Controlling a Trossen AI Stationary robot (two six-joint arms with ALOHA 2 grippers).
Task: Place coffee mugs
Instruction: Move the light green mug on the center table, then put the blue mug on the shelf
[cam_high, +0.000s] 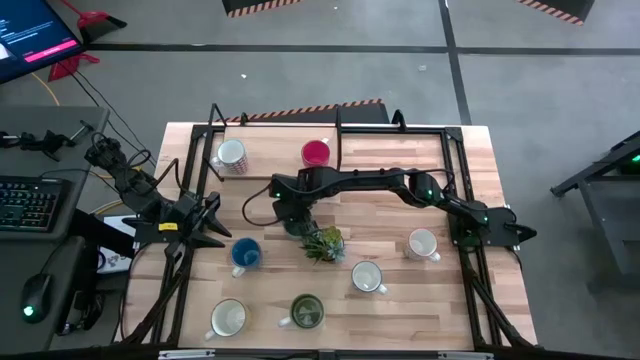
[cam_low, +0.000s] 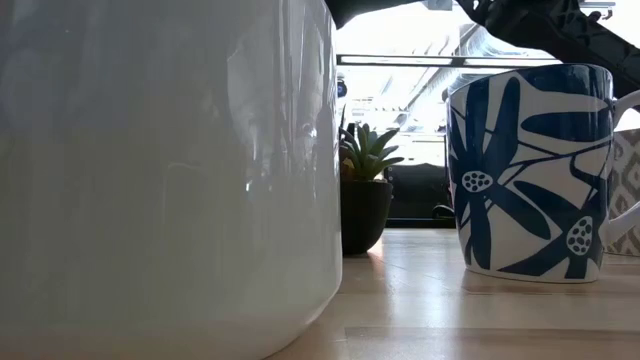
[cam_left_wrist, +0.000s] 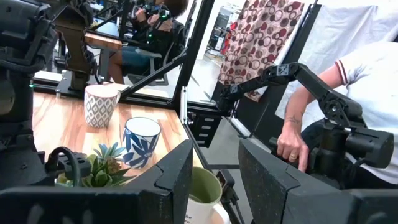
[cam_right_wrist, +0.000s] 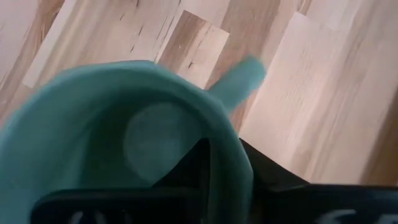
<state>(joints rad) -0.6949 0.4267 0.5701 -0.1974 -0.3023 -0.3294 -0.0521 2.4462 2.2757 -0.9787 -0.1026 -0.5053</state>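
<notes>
Seven mugs stand on the tabletop; our right hand is at the teal mug's rim. Left hand open, waiting.

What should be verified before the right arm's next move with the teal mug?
1. Right gripper at the teal mug's rim: ok.
2. Mug upright, mouth up: ok.
3. Mug resting on the table: cannot tell.
4. Mug let go: cannot tell.
5. Room for lifting away past the plant: not ok, it stands close beside the gripper.
6. Left gripper open, waiting at the table's left edge, out of the way: ok.
</notes>
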